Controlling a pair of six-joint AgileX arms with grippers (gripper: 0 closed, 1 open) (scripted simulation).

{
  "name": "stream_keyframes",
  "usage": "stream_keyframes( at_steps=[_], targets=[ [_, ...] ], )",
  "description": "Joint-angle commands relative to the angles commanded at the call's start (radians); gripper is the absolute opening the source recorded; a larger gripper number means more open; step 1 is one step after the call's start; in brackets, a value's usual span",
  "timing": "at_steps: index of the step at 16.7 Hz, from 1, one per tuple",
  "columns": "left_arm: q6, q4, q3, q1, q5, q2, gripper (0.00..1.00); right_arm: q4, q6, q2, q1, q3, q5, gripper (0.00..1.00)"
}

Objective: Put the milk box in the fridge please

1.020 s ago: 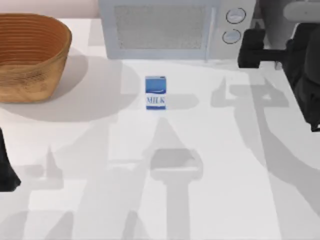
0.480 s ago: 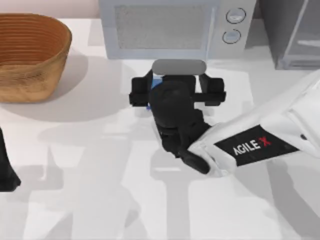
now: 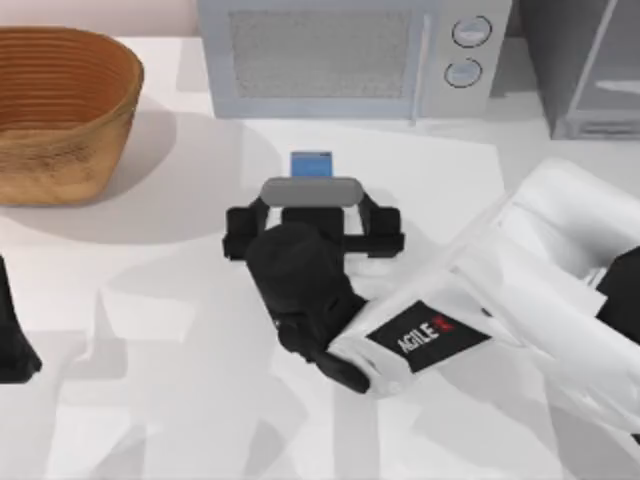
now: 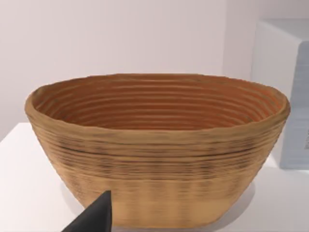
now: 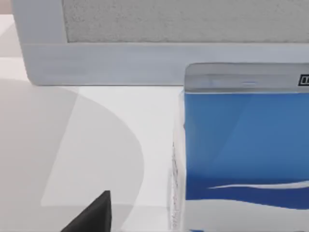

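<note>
A: What sits along the white counter (image 3: 180,300), from the left?

B: The left arm's dark gripper (image 3: 12,345) is parked at the left edge; I cannot tell how its jaws stand. Behind it is a brown ribbed wicker basket (image 3: 60,110).

A: And the carton?

B: The small blue-and-white milk box (image 3: 311,164) stands upright mid-counter, before the light-grey microwave (image 3: 350,55). The right gripper (image 3: 312,205) hangs just beside it; whether its jaws grasp anything I cannot tell. The grey fridge (image 3: 585,60) stands far right.
</note>
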Motion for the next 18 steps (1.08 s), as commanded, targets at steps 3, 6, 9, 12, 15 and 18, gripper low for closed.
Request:
stream_keyframes(
  at_steps=[3,6,9,12,15,18],
  targets=[
    [0.0,0.0,0.0,0.0,0.0,0.0,1.0,-0.002,-0.001,-0.002,-0.005,-0.004,-0.002,1.0],
    [0.0,0.0,0.0,0.0,0.0,0.0,1.0,-0.008,-0.007,0.016,-0.017,0.03,-0.015,1.0],
    [0.0,0.0,0.0,0.0,0.0,0.0,1.0,-0.025,-0.023,0.062,-0.048,0.105,-0.045,1.0],
    [0.0,0.0,0.0,0.0,0.0,0.0,1.0,-0.041,-0.036,0.102,-0.076,0.17,-0.071,1.0],
    [0.0,0.0,0.0,0.0,0.0,0.0,1.0,-0.044,-0.039,0.11,-0.082,0.183,-0.076,1.0],
    [0.0,0.0,0.0,0.0,0.0,0.0,1.0,-0.044,-0.039,0.11,-0.082,0.183,-0.076,0.92]
  ],
)
